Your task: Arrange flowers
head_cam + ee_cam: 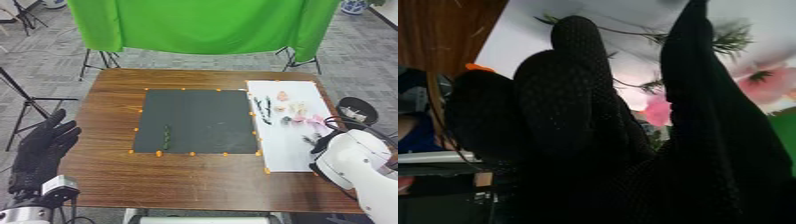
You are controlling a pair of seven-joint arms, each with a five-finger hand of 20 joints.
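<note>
The brown table (111,185) bears a dark mat (200,120) and, to its right, a white sheet (286,162). The left hand (37,150) is open by the table's left side; the right hand (325,143), by the sheet's right edge, seems open too, thumb apart from fingers. Beyond it sits a black bin (358,106). Pink flowers (315,120) and dark sprigs (265,111) lie on the sheet, one green stem (166,136) on the mat

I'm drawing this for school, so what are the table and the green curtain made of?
The table looks like wood, brown and smooth, with darker grain streaks, though it could be a wood-look top. The curtain seems to be plain cloth, since it hangs in soft folds.
</note>
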